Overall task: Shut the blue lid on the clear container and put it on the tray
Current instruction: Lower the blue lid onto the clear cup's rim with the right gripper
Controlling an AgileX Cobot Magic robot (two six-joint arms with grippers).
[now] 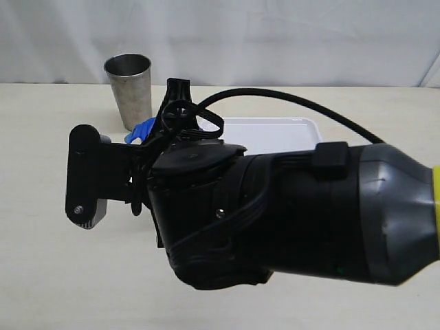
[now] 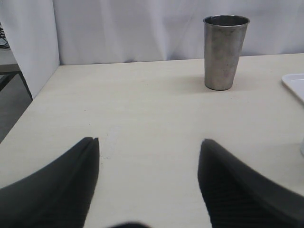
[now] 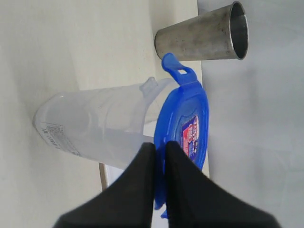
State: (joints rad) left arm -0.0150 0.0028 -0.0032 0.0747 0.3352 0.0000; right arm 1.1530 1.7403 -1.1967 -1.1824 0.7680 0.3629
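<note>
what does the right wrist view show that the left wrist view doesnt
Only the right wrist view: the blue lid on the mouth of the clear container, with the right gripper shut on the lid's edge. Only the left wrist view: the left gripper, open over the table. Both: the metal tumbler standing on the table.

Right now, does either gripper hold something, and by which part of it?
The right gripper pinches the blue lid by its edge; the left gripper is open and empty.
</note>
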